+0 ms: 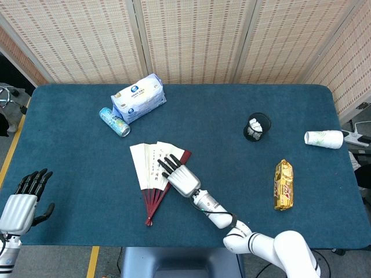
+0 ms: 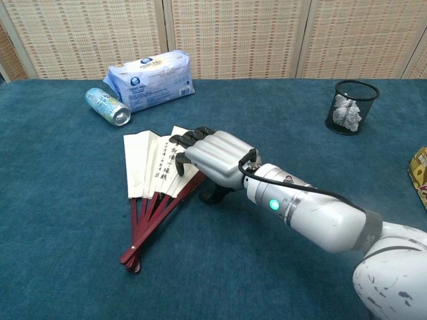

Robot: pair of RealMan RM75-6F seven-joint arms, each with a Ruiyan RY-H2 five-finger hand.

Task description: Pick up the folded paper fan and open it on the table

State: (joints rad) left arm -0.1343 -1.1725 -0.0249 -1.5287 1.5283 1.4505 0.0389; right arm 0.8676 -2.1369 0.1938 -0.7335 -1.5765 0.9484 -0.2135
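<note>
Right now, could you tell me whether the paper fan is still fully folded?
No, the paper fan lies partly spread on the table.

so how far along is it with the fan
The fan already lies partly spread on the table, its paper panels only narrowly fanned out. The right hand rests over its right edge, apparently to grip or spread it. Opening it fully is left. The left hand sits idle at the table's near corner.
</note>
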